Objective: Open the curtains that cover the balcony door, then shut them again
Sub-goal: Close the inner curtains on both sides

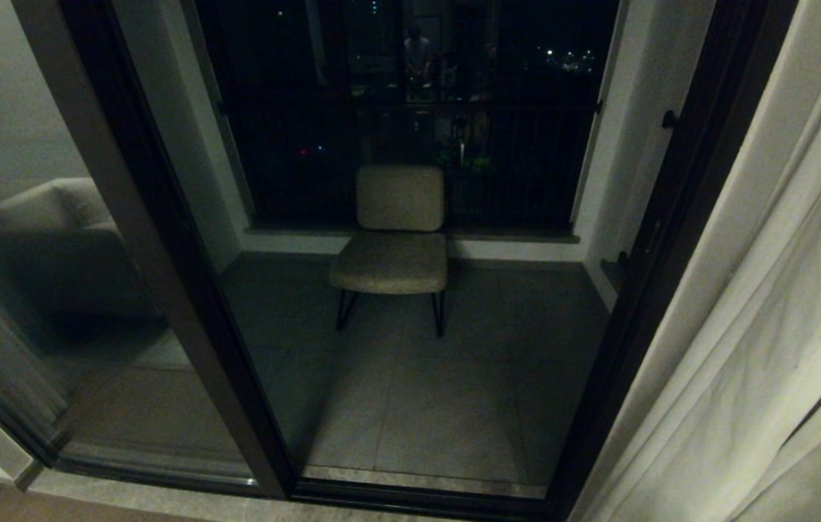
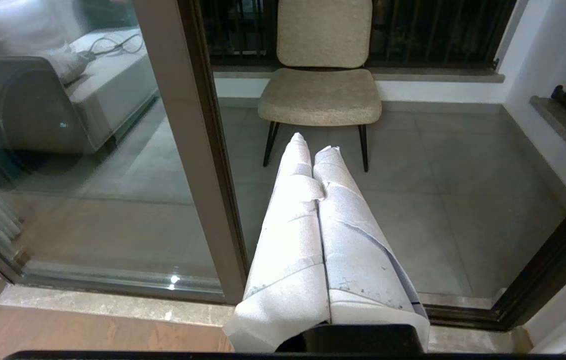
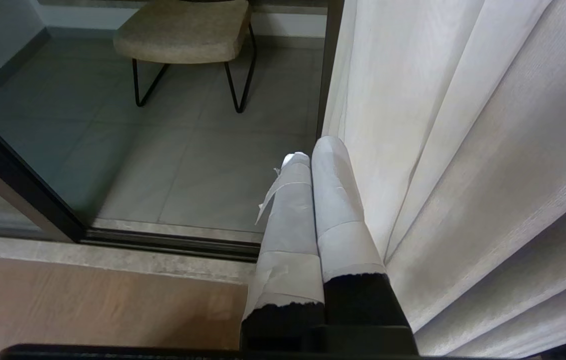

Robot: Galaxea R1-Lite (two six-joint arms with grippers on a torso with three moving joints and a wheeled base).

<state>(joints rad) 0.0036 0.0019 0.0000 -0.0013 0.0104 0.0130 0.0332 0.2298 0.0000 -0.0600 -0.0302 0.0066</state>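
— Looking at the balcony door [image 1: 410,290]: uncovered, why?
— The curtains [image 1: 758,326] hang bunched at its right edge, presumably already drawn open.
— Grippers?
— Right gripper [image 3: 313,150], clenched empty, beside the folds; left gripper [image 2: 313,145] likewise clenched, idle.

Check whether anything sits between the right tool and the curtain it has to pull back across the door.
Nothing visible does. The right tool, shut, sits directly beside the curtain. The chair stands out on the balcony, beyond the balcony door.
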